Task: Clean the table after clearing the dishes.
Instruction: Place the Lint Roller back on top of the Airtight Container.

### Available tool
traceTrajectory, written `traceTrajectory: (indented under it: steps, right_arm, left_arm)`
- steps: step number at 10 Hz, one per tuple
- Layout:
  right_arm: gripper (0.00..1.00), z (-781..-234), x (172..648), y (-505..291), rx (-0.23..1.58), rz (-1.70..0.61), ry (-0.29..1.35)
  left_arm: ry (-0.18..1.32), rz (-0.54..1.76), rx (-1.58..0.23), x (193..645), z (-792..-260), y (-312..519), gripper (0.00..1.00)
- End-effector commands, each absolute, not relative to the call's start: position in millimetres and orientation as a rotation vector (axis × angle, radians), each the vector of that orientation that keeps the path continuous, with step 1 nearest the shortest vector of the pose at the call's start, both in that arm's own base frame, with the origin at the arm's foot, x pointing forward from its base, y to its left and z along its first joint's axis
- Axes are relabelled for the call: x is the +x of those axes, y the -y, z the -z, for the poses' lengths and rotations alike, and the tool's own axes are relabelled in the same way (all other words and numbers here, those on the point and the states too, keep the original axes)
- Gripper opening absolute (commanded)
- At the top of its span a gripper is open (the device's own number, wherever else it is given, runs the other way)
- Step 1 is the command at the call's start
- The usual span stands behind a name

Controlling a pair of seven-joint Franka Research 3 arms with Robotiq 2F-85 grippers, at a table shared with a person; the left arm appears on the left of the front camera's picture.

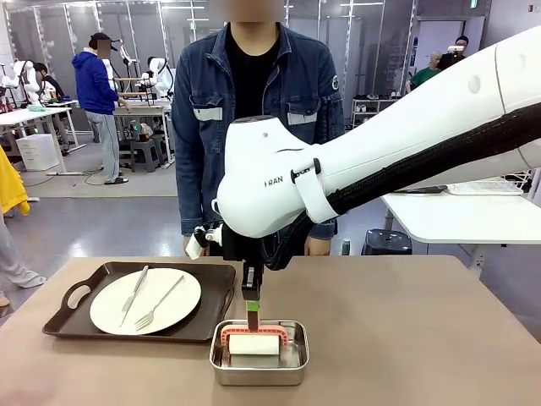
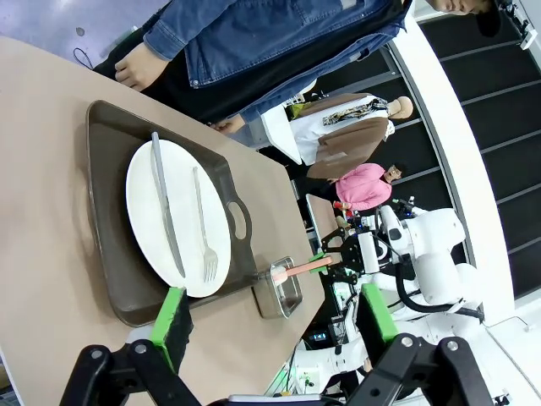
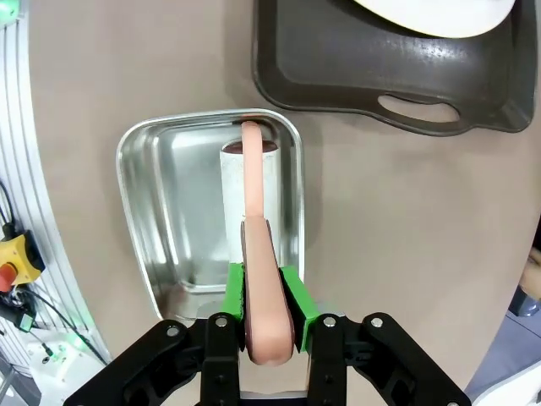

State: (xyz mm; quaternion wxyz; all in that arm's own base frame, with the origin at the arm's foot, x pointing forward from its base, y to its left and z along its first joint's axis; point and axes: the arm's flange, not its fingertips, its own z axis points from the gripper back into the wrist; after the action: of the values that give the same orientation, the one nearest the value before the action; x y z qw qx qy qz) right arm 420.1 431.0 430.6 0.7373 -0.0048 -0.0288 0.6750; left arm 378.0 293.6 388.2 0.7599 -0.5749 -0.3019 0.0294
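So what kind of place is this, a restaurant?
Probably a robotics lab, not a restaurant: a white robot arm holds a pink-handled roller in a small steel pan, and white workbenches stand behind.

Your table: plate on the tray at left, roller in the pan at its near right corner.

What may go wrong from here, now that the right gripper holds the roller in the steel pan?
1. The roller lies close to the walls of the steel pan; lifted at a tilt, it may catch the rim and drag the pan.
2. The right gripper has its jaws shut on the pink handle at its end only, so the roller may swing under pressure.
3. The tray with its plate stands beside the pan; a wide stroke may hit it.
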Motion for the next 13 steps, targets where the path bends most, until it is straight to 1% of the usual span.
traceTrajectory:
  steps: [1,3,4,5,6,7,9,10,11,13]
  right_arm:
    - [0.23,-427,430,-425,-0.021,-1.504,0.099]
    - [0.23,-422,439,-422,-0.012,-1.536,0.112]
    - [0.38,-422,442,-422,-0.014,-1.540,0.114]
    - [0.62,-423,445,-422,-0.020,-1.533,0.110]
    - [0.77,-425,444,-423,-0.024,-1.543,0.117]
    - [1.00,-425,445,-424,-0.026,-1.541,0.118]
    - [1.00,-425,446,-424,-0.041,-1.523,0.129]
    - [0.95,-426,447,-425,-0.043,-1.521,0.135]
    - [1.00,-425,448,-427,-0.042,-1.520,0.138]
    - [1.00,-427,448,-424,-0.039,-1.519,0.140]
  left_arm:
    - [0.657,-0.052,-1.250,375,-389,-295,1.00]
    - [0.657,-0.052,-1.250,375,-389,-295,1.00]
    - [0.657,-0.052,-1.250,375,-389,-295,1.00]
    - [0.657,-0.052,-1.250,375,-389,-295,1.00]
    - [0.657,-0.052,-1.250,375,-389,-295,1.00]
    - [0.657,-0.052,-1.250,375,-389,-295,1.00]
    - [0.657,-0.052,-1.250,375,-389,-295,1.00]
    - [0.657,-0.052,-1.250,375,-389,-295,1.00]
    - [0.657,-0.052,-1.250,375,-389,-295,1.00]
    - [0.657,-0.052,-1.250,375,-389,-295,1.00]
